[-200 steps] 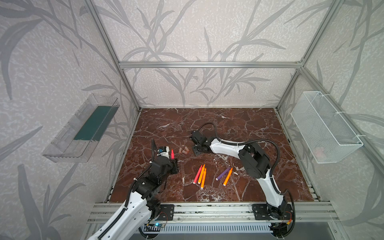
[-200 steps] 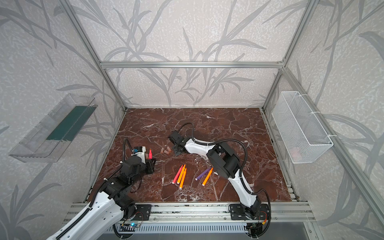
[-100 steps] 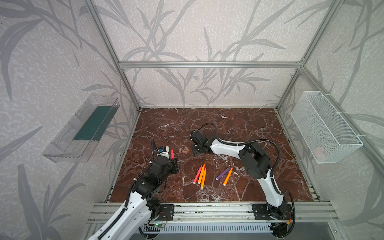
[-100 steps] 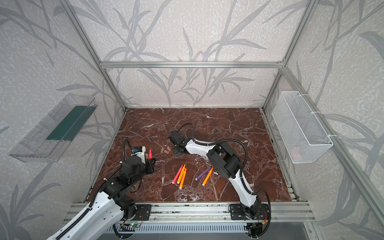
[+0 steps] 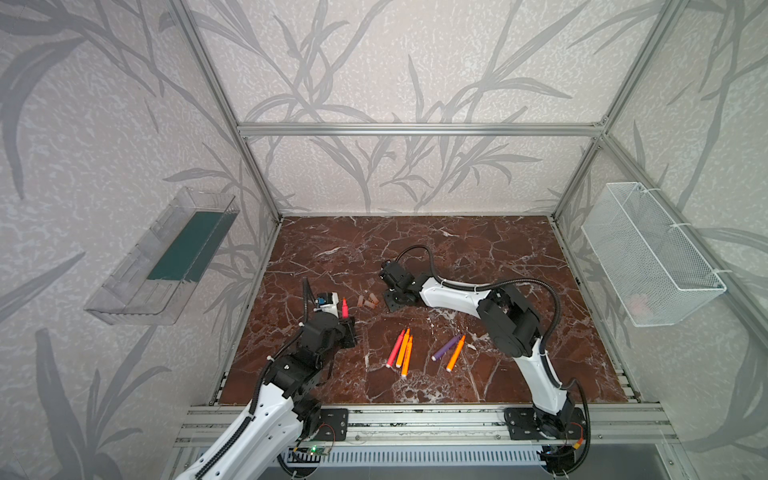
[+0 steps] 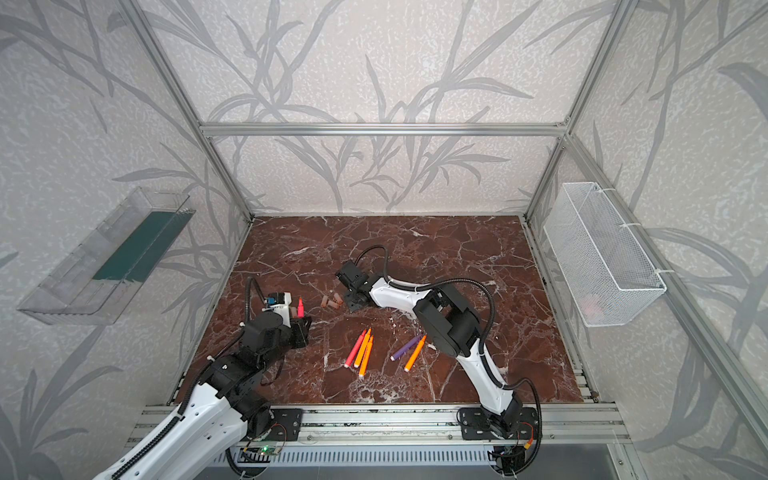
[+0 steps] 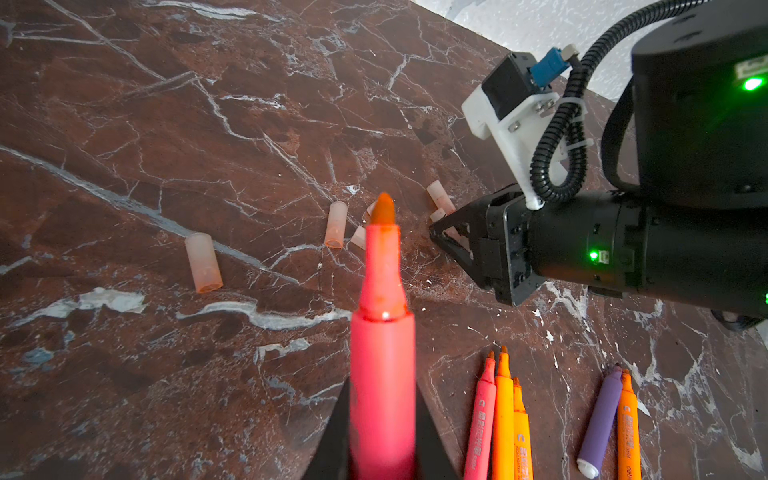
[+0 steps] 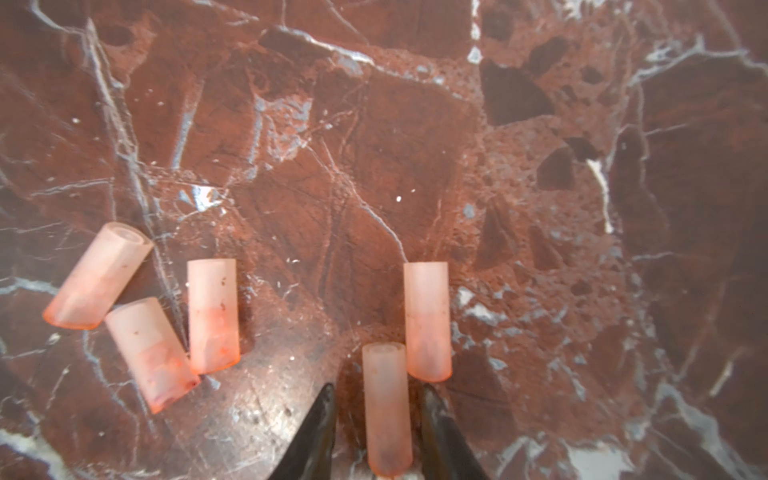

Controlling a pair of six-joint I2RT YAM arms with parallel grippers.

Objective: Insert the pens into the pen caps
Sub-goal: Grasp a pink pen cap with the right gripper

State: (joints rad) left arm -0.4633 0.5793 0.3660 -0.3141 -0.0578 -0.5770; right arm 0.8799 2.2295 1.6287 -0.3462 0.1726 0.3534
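Left gripper (image 7: 381, 436) is clamped on a pink-red pen (image 7: 382, 332), tip pointing up, clear of the marble table (image 7: 124, 124). Right gripper (image 8: 379, 392) is down at the table, jaws straddling one lying cap (image 8: 386, 411); we see a thin gap on each side, so it is not pinched. A second cap (image 8: 428, 320) lies just beside it, three more caps (image 8: 213, 316) cluster near, and a lone cap (image 7: 203, 262) lies apart. Nearer the arm bases we note three pens (image 5: 401, 348) side by side, one pink-red and two orange, then a purple pen (image 5: 445, 347) just beside an orange pen (image 5: 455, 352).
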